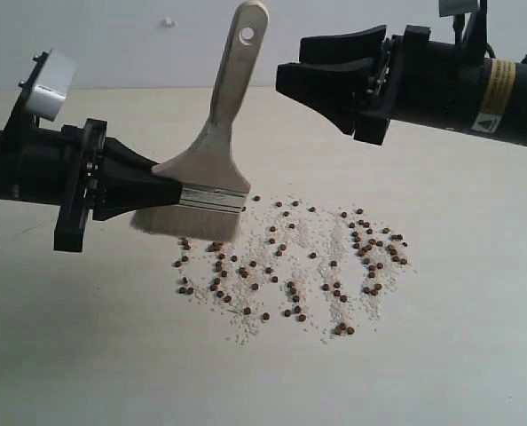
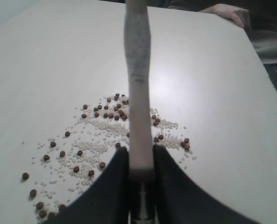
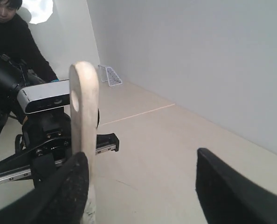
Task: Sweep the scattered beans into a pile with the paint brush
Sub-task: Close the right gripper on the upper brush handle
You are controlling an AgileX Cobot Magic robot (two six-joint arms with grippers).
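While the pale counter (image 1: 476, 355) fills most of what we see, two black arms reach in over it from opposite sides. The left gripper (image 1: 168, 185) is clamped on the paint brush (image 1: 212, 169), its jaws pressing the flat faces at the silver ferrule. The right gripper (image 1: 292, 64) hangs higher, its jaws spread wide and holding nothing. Its fingertips sit just beside the top of the brush handle, and in the exterior view we make out a narrow gap between them. The brush stands tilted, its cream handle rising with the hole at the upper end and its whitish bristles (image 1: 182, 222) pointing down at the counter. We cannot tell whether the tips touch the surface. The beans (image 1: 290, 266) lie scattered in a broad loose patch, well in from the counter's far edge, with the bristles at the side of the patch nearest the left arm. Small white grains (image 1: 317, 235) are mixed among them, thickest through the middle of the patch.
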